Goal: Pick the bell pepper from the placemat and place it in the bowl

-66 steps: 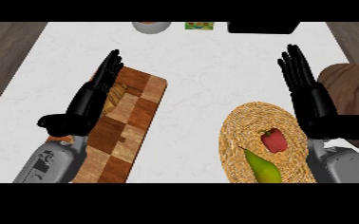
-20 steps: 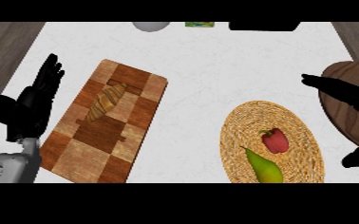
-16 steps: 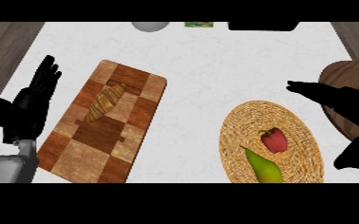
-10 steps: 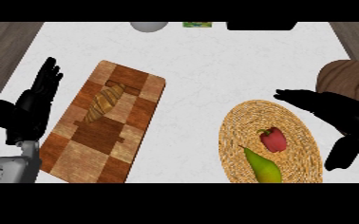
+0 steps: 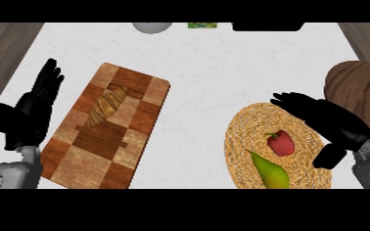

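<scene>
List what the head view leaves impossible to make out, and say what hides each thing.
Wooden bowl: cut off by the right edge, partly behind the right robot hand.
Grey thing, green thing and black thing: cut off by the top edge, too little to name.
Woven placemat: its right rim hidden under that robot hand.

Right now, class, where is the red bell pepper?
In the head view the bell pepper lies at lower right on the woven placemat, just above the green fruit, with the right hand close on its right.
</scene>
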Action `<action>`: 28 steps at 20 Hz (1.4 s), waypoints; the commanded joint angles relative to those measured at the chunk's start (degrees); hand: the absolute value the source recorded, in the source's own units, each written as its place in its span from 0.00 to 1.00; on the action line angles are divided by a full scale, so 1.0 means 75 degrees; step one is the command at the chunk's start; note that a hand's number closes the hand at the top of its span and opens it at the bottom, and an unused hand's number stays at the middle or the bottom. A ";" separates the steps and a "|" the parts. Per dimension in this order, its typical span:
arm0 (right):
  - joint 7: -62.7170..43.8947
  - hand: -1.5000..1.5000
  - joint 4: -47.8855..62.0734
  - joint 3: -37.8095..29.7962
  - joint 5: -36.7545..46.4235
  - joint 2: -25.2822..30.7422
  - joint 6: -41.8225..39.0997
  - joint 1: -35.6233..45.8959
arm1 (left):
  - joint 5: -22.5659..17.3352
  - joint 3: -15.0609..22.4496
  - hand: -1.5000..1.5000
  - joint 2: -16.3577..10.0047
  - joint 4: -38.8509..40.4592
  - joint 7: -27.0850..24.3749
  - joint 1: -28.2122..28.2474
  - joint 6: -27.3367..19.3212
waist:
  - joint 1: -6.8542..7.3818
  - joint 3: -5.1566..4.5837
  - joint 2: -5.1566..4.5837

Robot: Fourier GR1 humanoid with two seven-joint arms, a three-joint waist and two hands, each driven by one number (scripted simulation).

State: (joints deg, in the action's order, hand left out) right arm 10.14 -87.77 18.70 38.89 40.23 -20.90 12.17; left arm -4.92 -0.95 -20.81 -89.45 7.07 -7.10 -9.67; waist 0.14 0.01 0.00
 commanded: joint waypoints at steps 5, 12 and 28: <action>0.0171 0.00 0.0108 -0.0179 0.0762 -0.0602 -0.0449 -0.0332 | 0.0221 -0.0330 0.50 0.0194 0.0268 -0.0161 -0.0145 0.0347 | -0.0025 -0.0002 0.0003; 0.0683 0.00 0.0845 -0.0332 0.1467 -0.1160 0.0039 -0.0556 | 0.0237 -0.0683 0.50 0.0130 0.0319 0.0147 -0.0354 0.0693 | -0.0024 -0.0001 -0.0003; 0.1341 1.00 0.2802 -0.0438 0.2638 -0.2427 0.0227 0.0569 | 0.0661 -0.0806 0.50 0.0699 -0.0382 -0.0028 0.0378 0.0760 | 0.0063 0.0001 -0.0009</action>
State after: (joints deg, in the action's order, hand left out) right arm 17.75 -72.93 14.11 56.37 24.96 -21.51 12.93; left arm -0.64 -6.68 -16.57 -91.22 9.15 -7.20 -3.85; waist 0.19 -0.09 0.06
